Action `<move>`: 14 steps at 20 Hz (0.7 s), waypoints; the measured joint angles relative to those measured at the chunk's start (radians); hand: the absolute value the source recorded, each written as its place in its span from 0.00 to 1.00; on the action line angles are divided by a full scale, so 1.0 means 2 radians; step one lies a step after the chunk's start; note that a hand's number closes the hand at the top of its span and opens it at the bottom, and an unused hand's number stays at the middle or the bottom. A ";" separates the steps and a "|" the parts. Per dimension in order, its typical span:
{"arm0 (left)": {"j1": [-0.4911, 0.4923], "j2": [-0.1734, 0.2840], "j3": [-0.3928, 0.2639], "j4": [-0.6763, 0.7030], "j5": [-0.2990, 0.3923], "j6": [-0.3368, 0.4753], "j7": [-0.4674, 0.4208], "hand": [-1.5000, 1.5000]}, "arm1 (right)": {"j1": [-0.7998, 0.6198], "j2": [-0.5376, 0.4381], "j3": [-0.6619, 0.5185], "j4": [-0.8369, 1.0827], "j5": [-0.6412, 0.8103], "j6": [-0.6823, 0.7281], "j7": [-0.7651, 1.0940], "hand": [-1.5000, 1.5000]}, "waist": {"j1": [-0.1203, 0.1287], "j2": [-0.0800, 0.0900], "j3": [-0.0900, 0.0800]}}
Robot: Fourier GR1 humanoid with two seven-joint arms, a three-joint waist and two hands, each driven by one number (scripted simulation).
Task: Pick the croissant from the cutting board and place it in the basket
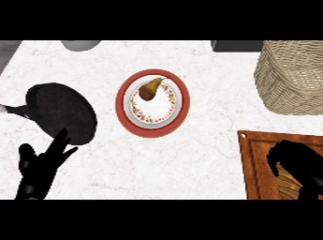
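Right hand [303, 164] curls its fingers over the croissant [289, 184] on the cutting board [257, 159]; close fully, then lift straight towards the basket [298, 77]

The croissant [289, 185] is lying on the cutting board [257, 159], around the board's middle, and only a golden-brown, ridged sliver of it is showing beneath the right hand [303, 164] covering it. The cutting board, reddish-brown wood with a small hole at its far left corner, is sitting flat at the counter's near right corner. The basket [297, 77], pale woven wicker, is standing upright at the counter's far right edge, beyond the board and apart from it.
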 measured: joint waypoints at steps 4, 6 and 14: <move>0.002 0.001 0.001 -0.008 0.000 0.000 0.008 0.50 | -0.005 0.076 0.021 -0.033 0.038 0.032 0.121 1.00 | -0.001 0.000 -0.002; -0.001 0.001 0.003 -0.004 -0.002 0.001 0.009 0.50 | -0.007 0.111 0.031 -0.051 0.050 0.034 0.165 1.00 | -0.001 0.000 -0.001; 0.011 -0.003 0.004 -0.012 0.000 0.005 0.013 0.50 | -0.013 0.220 -0.005 -0.152 -0.108 -0.009 0.240 1.00 | -0.011 0.001 0.006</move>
